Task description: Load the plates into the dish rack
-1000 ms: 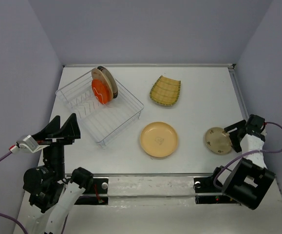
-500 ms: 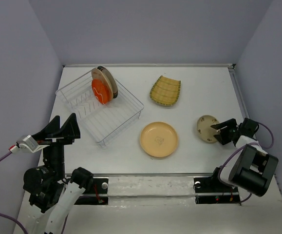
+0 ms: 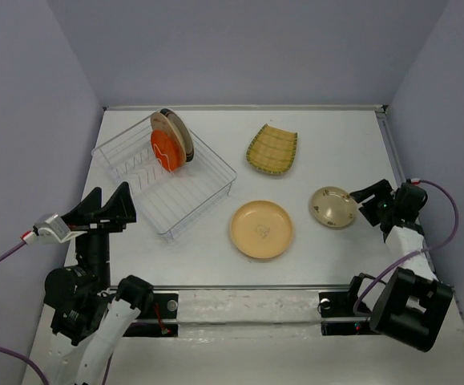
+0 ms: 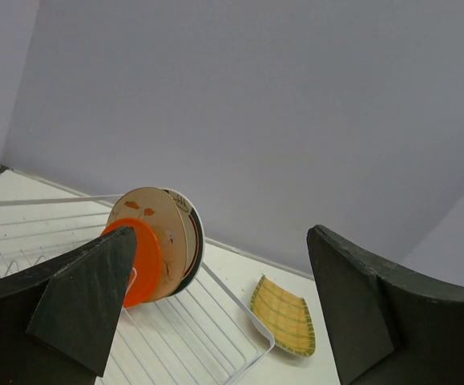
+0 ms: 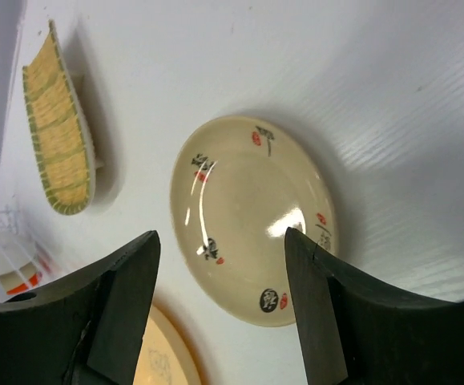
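Since the earlier frame the small cream plate [image 3: 333, 207] has slid left, and the right gripper [image 3: 361, 204] has followed it. Its jaws stand partly apart and empty, with the plate lying flat just ahead of them. The left gripper [image 4: 222, 237] is wide and idle. Risk: closing on the low rim may skid the plate rather than lift it toward the dish rack [image 3: 163, 172].

Cream plate [image 5: 252, 216] with red-black marks

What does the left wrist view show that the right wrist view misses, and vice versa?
Left wrist only: a clear view of the round cream plate and the white plate with dark-green rim, standing upright. Right wrist only: the small cream plate with painted marks and an edge of the large tan round plate. Both: the squarish yellow woven-look plate, plus the white wire dish rack and orange-red round plate, barely caught by the right wrist.
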Controlling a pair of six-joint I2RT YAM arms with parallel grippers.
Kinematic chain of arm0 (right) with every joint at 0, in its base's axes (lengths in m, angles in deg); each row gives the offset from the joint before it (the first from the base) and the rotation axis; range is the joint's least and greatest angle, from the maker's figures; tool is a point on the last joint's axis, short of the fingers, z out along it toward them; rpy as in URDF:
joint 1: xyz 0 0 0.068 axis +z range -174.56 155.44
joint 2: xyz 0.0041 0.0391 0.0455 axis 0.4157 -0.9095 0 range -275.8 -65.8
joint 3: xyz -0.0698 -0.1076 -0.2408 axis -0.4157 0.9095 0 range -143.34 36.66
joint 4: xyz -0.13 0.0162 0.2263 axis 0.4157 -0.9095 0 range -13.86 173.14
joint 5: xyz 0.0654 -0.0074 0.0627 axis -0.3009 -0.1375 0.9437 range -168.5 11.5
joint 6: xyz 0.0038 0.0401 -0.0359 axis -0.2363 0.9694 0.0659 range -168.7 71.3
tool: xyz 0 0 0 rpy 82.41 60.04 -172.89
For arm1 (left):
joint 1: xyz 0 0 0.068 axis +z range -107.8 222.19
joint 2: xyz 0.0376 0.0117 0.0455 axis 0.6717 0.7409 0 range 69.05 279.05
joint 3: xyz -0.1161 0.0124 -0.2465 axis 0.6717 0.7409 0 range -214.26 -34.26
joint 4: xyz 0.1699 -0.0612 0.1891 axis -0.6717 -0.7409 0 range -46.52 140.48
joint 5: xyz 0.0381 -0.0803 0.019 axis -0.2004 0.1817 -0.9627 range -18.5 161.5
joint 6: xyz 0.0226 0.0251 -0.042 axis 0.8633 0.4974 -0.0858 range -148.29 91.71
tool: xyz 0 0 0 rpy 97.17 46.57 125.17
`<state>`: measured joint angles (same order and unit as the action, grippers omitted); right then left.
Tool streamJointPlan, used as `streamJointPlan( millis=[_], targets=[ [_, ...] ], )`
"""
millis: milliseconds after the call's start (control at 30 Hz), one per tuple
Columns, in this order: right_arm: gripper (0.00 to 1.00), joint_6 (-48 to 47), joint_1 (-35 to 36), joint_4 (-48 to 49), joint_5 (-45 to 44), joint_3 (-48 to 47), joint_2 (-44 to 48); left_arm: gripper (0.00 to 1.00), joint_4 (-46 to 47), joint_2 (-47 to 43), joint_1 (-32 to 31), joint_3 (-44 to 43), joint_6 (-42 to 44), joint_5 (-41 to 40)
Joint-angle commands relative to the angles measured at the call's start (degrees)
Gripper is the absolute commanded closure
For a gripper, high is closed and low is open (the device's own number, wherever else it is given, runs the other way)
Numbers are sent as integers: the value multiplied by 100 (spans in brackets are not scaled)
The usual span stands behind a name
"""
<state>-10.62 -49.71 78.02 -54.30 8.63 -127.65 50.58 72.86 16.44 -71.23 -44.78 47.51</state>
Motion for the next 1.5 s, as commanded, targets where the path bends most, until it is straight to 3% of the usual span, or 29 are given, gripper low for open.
streamJointPlan(
  millis=[0, 200, 367, 400, 467, 500, 567, 600, 700, 800, 833, 900, 933, 1000, 1033, 1067, 1100, 1133, 1167, 1200, 1267, 1300, 1333, 1467],
  targets=[
    [31, -459, -8, -778, -1251, -45, 305, 1, 227, 128, 27, 14, 5, 61],
    [33, -398, -8, -622, -901, 61, -556, 1, 227, 102, 36, 14, 6, 52],
    [40, -232, -8, 89, 188, 113, -1417, 1, 219, 93, 36, 14, 6, 43],
    [49, -153, -8, 413, 242, 218, -1514, 1, 219, 85, 27, 14, 6, 43],
    [58, 128, -8, 871, 504, 350, -1769, 1, 219, 84, 27, 14, -21, 35],
    [73, 216, -8, 1082, 602, 403, -1857, 1, 210, 93, 27, 14, -30, 52],
    [88, 462, -8, 1540, 664, 535, -2077, 1, 175, 128, 27, -3, -91, 122],
    [93, 506, -8, 1619, 612, 562, -2077, 1, 157, 128, 18, -12, -126, 157],
    [93, 595, -8, 1629, 236, 658, -1351, 1, 43, 155, 9, -91, -135, 193],
    [93, 411, 150, 527, -570, 265, 134, 1, -166, 172, 9, -188, -48, 140],
    [93, 193, 464, 147, -1132, -215, 825, 1, -255, 216, 18, -231, 31, 105],
    [93, -107, 939, -477, -1697, -797, 1331, 1, -483, 391, 1, -345, 84, 26],
    [93, -187, 1516, -629, -1978, -1105, 1507, 1, -554, 444, 9, -502, 102, -35],
    [93, -293, 2151, -910, -2715, -2080, 1588, 1, -616, 611, 1, -670, 94, -62],
    [93, -354, 2894, -981, -2954, -2414, 1501, 1, -625, 638, 9, -854, 50, -36],
    [93, -389, 2901, -1051, -3200, -2748, 1369, 1, -625, 664, 9, -943, 50, -10],
    [93, -459, 3824, -1122, -3855, -3395, 1194, 1, -608, 682, 9, -1039, -11, 8],
    [93, -660, 4381, -1140, -4314, -3724, 748, 1, -564, 682, 9, -1110, -38, 34],
    [93, -827, 5527, -1140, -4772, -4058, 457, 1, -546, 673, 1, -1241, -73, 69],
    [93, -1003, 6051, -1140, -5742, -4427, 115, 1, -529, 656, 9, -1286, -82, 70],
    [93, -1600, 7157, -1157, -6687, -5691, -1150, 1, -502, 551, 1, -1400, -91, 35],
    [93, -1951, 7408, -1166, -6849, -6636, -1616, 1, -502, 507, 1, -1444, -100, 26],
    [93, -2093, 7575, -1201, -6972, -6645, -2090, 1, -502, 471, -8, -1497, -91, 0],
    [93, -2857, 8296, -1368, -7394, -9742, -4767, 1, -432, 252, 1, -1910, 67, -88]
  ],
)
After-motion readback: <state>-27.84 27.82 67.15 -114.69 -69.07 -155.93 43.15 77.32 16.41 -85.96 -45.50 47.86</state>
